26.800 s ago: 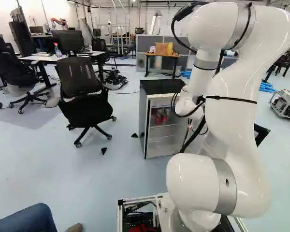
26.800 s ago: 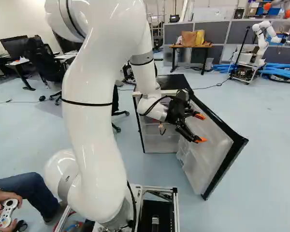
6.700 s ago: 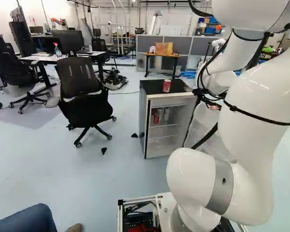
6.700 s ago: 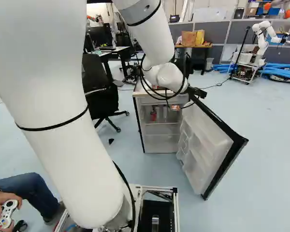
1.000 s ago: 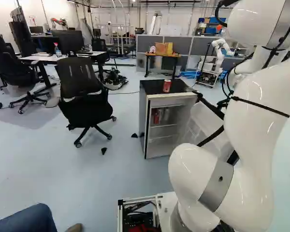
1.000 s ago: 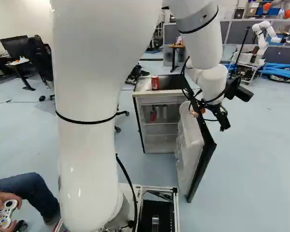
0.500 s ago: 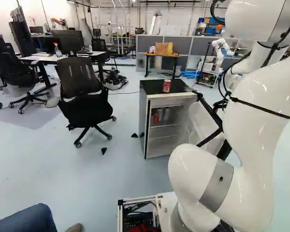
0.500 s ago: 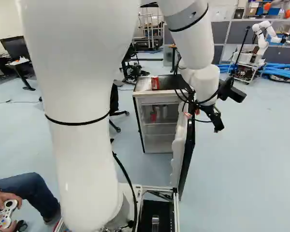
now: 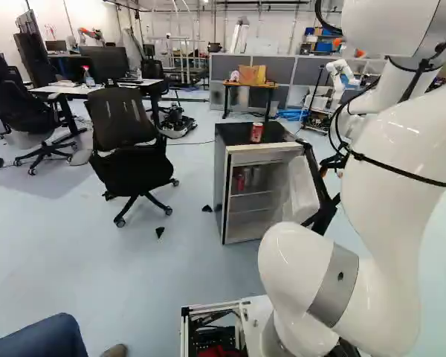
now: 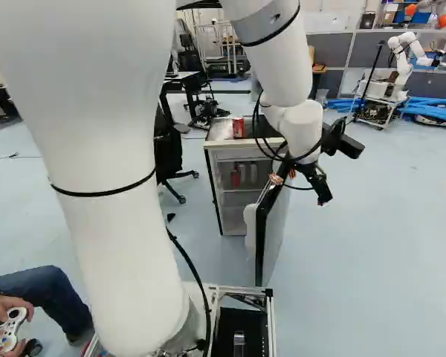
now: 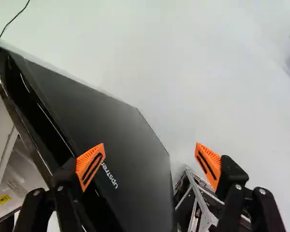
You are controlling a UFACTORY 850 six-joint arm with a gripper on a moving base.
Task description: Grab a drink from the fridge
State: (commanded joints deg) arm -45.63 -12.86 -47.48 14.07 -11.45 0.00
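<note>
Beside the fridge door, my gripper (image 10: 305,183) stands open at the door's upper outer side in the right base view. The wrist view shows the gripper (image 11: 150,153) with one finger over the dark outer face of the door (image 11: 123,140) and the other out past its edge; nothing is between the pads. Whether a finger touches the door I cannot tell. The fridge (image 9: 256,152) is partly open, its door (image 9: 303,193) standing out toward the base. A red can (image 9: 256,132) stands upright on the fridge top. Inside, on the upper shelf, are a red can (image 10: 236,178) and silver cans (image 9: 256,175).
An office chair (image 9: 126,152) stands left of the fridge, with small black pieces (image 9: 160,232) on the floor between. Another robot (image 10: 405,59) is at the back right. The base's metal frame (image 10: 241,290) lies close to the door's free edge. A person's leg (image 9: 41,341) is near the base.
Over the last second the door has swung inward toward the fridge, my open gripper moving left along with it. Since the oldest frames, a red can has come onto the fridge top. The base has not moved.
</note>
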